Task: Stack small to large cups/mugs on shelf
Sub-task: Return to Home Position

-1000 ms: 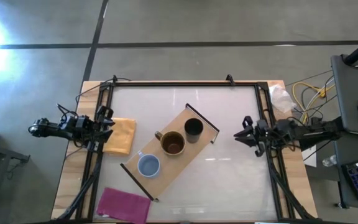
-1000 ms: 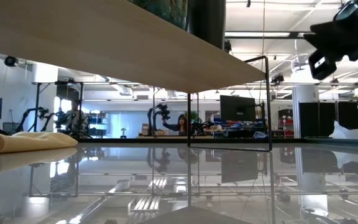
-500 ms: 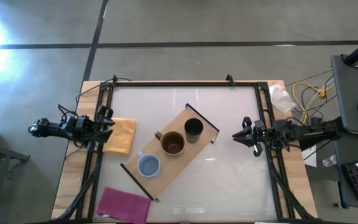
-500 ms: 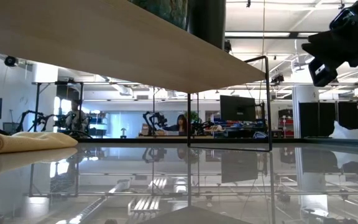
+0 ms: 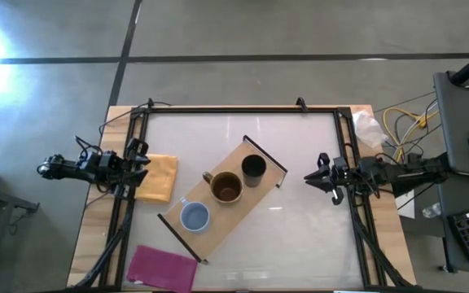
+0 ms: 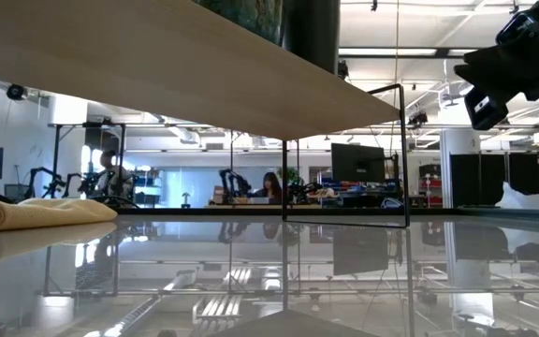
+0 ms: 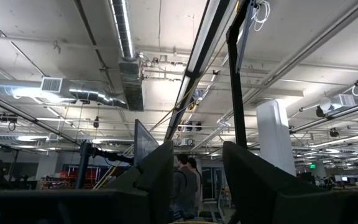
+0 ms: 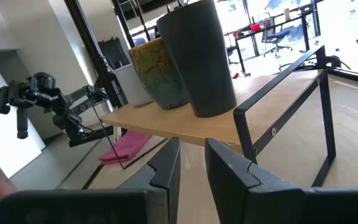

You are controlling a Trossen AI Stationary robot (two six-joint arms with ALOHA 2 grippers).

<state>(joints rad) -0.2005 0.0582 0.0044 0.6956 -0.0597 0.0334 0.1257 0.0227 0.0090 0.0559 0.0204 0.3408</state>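
The light-wood shelf (image 5: pixel 225 198) lies diagonally at mid-table on its black end rails. Three vessels stand on it in a row: the black handleless cup (image 5: pixel 253 168) at the far right end, the mustard-brown mug (image 5: pixel 225 187) in the middle, and the blue-grey mug (image 5: pixel 194 216) toward the near left end. My right gripper (image 5: pixel 316 174) hovers to the right of the shelf, open by a narrow gap and pointing at the black cup (image 8: pixel 197 56). My left gripper (image 5: pixel 142 158) waits open at the table's left edge, above the orange cloth.
An orange cloth (image 5: pixel 158 177) lies left of the shelf and a magenta cloth (image 5: pixel 163 267) lies at the near left corner. A black frame (image 5: pixel 243 110) borders the table. Bare tabletop stretches between the shelf's rail (image 8: pixel 291 81) and my right gripper. People show far off in the room.
My right gripper has edged a little toward the shelf and dipped slightly lower. The shelf and the three vessels have stayed where they were.
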